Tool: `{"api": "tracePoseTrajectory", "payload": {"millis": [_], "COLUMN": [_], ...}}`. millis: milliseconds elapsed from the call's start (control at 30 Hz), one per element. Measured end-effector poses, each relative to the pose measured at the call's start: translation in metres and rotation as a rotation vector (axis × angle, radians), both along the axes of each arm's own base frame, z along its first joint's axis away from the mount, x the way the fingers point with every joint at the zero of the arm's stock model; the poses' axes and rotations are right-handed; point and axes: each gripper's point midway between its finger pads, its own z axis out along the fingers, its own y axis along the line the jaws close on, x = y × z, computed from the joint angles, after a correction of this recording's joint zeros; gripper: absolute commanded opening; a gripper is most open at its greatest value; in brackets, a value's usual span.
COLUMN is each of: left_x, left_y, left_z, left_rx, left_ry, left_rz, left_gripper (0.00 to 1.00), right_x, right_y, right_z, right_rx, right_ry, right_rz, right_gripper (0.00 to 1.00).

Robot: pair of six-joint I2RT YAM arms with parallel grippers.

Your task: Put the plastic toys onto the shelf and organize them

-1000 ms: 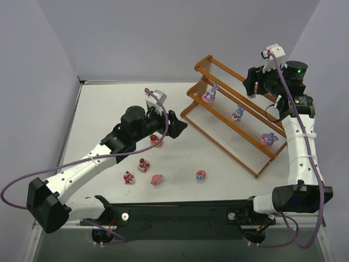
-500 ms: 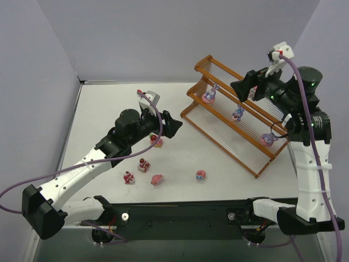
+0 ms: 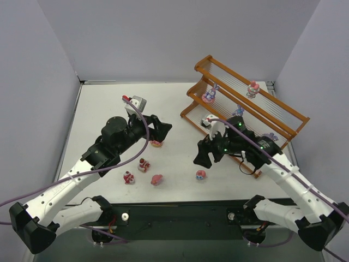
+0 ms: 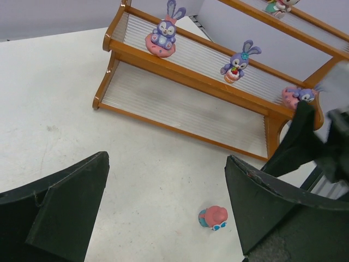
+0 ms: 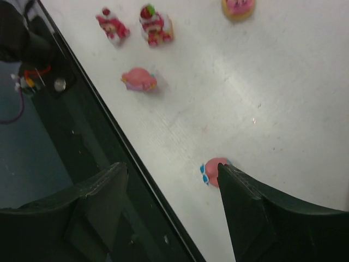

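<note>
The orange-brown shelf (image 3: pixel 204 61) stands at the back right. Three blue-purple bunny toys (image 3: pixel 210 94) (image 3: pixel 238 113) (image 3: pixel 270 139) sit on its middle tier and a pink toy (image 3: pixel 253 88) on the top tier. Five toys lie on the table: one (image 3: pixel 157 143) just below my left gripper, two red ones (image 3: pixel 144 164) (image 3: pixel 128 177), a pink one (image 3: pixel 157 179) and a pink one with blue glasses (image 3: pixel 200 175). My left gripper (image 3: pixel 162 130) is open and empty. My right gripper (image 3: pixel 204 156) is open, still well above the table, short of the glasses toy (image 5: pixel 212 172).
The black base bar (image 3: pixel 180 210) runs along the table's near edge, close to my right gripper. In the left wrist view the shelf (image 4: pixel 191 76) is ahead, the glasses toy (image 4: pixel 214 218) lies on the table and my right arm (image 4: pixel 305 142) shows at the right.
My right arm has swung down from the shelf's top tier to the front of the table, leaving the pink toy on that tier. My left arm has drawn back a little to the left.
</note>
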Motion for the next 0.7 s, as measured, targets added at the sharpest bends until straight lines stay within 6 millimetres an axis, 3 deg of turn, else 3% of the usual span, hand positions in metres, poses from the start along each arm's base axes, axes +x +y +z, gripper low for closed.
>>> {"api": "tracePoseTrajectory", "payload": {"millis": [100, 233, 400, 700], "left_x": [-0.001, -0.002, -0.002, -0.002], "left_y": [0.001, 0.003, 0.006, 0.009], "left_z": [-0.002, -0.003, -0.001, 0.001], "left_rx": [0.006, 0.011, 0.007, 0.006], "left_ry": [0.007, 0.012, 0.008, 0.002], "left_rz": [0.001, 0.002, 0.008, 0.014], "left_gripper": [0.97, 0.97, 0.97, 0.97], "right_x": [-0.009, -0.015, -0.015, -0.016], "right_y": [0.002, 0.002, 0.003, -0.005], "right_z": [-0.052, -0.099, -0.127, -0.156], "right_rx": [-0.1, -0.189, -0.233, -0.313], "right_ry": [0.109, 0.211, 0.252, 0.267], "right_rz": [0.027, 0.048, 0.053, 0.028], "right_gripper": [0.6, 0.56, 0.52, 0.46]}}
